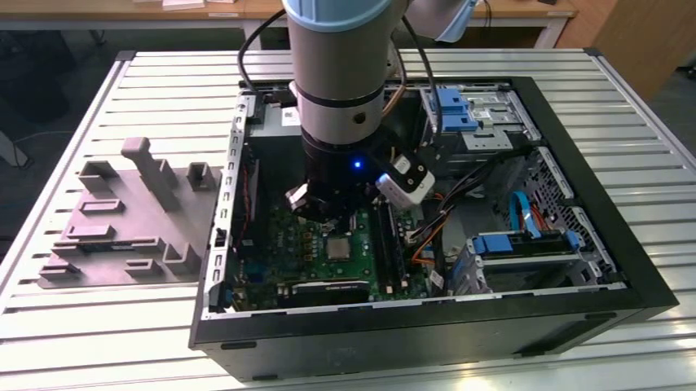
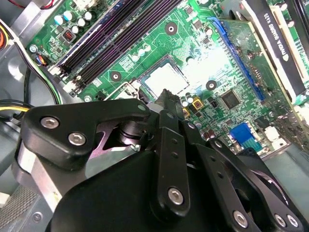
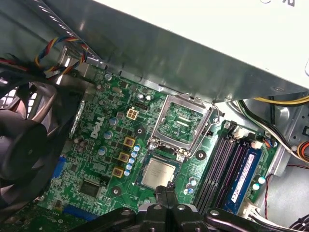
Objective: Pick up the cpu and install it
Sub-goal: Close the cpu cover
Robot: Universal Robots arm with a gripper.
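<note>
Furthest to the exterior view's left, a grey plastic block (image 1: 120,220) with upright posts is seen lying on the slatted metal table (image 1: 163,73). Beside it, toward the exterior view's right, an open black computer case (image 1: 435,334) is laid on its side, and a green motherboard (image 1: 293,244) is exposed inside. The arm (image 1: 342,73) is lowered into the case from above, with a white camera unit (image 1: 405,183) carried at its wrist.

The cpu (image 1: 339,248) is found lying flat in its socket on the motherboard, just below the arm's end in the exterior view, silver top up. In the first wrist view the cpu (image 3: 159,173) is seen seated in the socket, and the hinged metal retention frame (image 3: 186,123) is flipped open next to it. A black fan (image 3: 24,145) is seen at the board's edge.

The gripper (image 3: 166,191) is held just above the board at the rim of the cpu. Its jaws are pressed together and nothing is caught between them. In the second wrist view the gripper (image 2: 166,94) tip is seen against the near edge of the cpu (image 2: 163,77); whether it is touched cannot be told.

Further to the exterior view's right, dark memory slots (image 1: 386,236) are run alongside the socket, then loose cables (image 1: 457,204), then blue drive caddies (image 1: 522,243) at the case's far side.
</note>
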